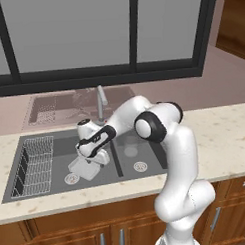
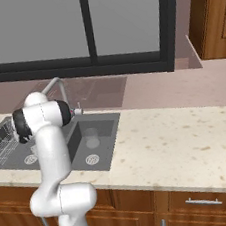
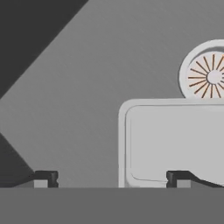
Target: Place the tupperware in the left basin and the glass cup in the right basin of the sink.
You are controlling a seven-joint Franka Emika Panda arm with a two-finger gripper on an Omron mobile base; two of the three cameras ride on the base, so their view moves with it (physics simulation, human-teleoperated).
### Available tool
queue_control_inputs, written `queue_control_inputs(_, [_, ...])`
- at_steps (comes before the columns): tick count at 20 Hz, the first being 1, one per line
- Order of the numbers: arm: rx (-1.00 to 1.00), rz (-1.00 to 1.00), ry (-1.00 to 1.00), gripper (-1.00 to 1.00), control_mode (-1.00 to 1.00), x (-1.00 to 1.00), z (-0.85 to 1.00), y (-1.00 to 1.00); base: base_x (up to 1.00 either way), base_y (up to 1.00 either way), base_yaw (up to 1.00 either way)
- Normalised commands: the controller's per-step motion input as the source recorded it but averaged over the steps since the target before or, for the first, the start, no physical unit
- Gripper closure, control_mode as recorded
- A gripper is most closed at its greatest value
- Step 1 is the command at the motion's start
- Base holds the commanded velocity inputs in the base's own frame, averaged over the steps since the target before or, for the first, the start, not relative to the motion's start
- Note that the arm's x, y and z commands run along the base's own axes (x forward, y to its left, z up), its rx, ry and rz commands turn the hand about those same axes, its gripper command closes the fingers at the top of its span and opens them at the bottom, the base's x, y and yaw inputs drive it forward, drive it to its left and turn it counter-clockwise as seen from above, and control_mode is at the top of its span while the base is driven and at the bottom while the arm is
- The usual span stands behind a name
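Observation:
The whitish tupperware [image 3: 175,140] lies flat on the floor of the left basin [image 1: 55,147] of the dark grey sink [image 1: 62,194], beside the round steel drain [image 3: 210,76]. My gripper [image 3: 113,179] hangs just above it, jaws wide open and holding nothing; one fingertip [image 3: 178,178] is over the box's near edge, the other over bare floor. From the left base camera the gripper [image 1: 90,163] points down into that basin over the tupperware [image 1: 78,169]. The glass cup [image 2: 90,136] stands upright in the narrower right basin [image 2: 78,139], and it shows faintly as the cup [image 1: 130,150] past the divider.
A silver wire rack [image 1: 33,165] fills the left side of the wider basin. The slim faucet [image 1: 100,100] rises behind the divider, close to my forearm. Speckled counter [image 2: 179,141] runs to the right, with a window behind.

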Motion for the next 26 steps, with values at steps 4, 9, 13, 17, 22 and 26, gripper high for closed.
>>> queue_control_inputs(4, [0.0,0.0,-0.05,-1.0,-1.0,-0.24,0.37,-0.22,0.0,0.0,0.0])
queue_control_inputs(9, [0.0,0.0,-0.05,-1.0,-1.0,-0.38,0.36,-0.29,0.0,0.0,0.0])
queue_control_inputs(13, [0.0,0.0,-0.05,-1.0,-1.0,-0.43,0.37,-0.39,0.0,0.0,0.0])
queue_control_inputs(17, [0.0,0.0,-0.05,-1.0,-1.0,-0.43,0.41,-0.4,0.0,0.0,0.0])
queue_control_inputs(22, [0.0,0.0,-0.04,-1.0,-1.0,-0.44,0.47,-0.4,0.0,0.0,0.0])
queue_control_inputs(26, [0.0,0.0,-0.01,-1.0,-1.0,-0.38,0.55,-0.34,0.0,0.0,0.0])
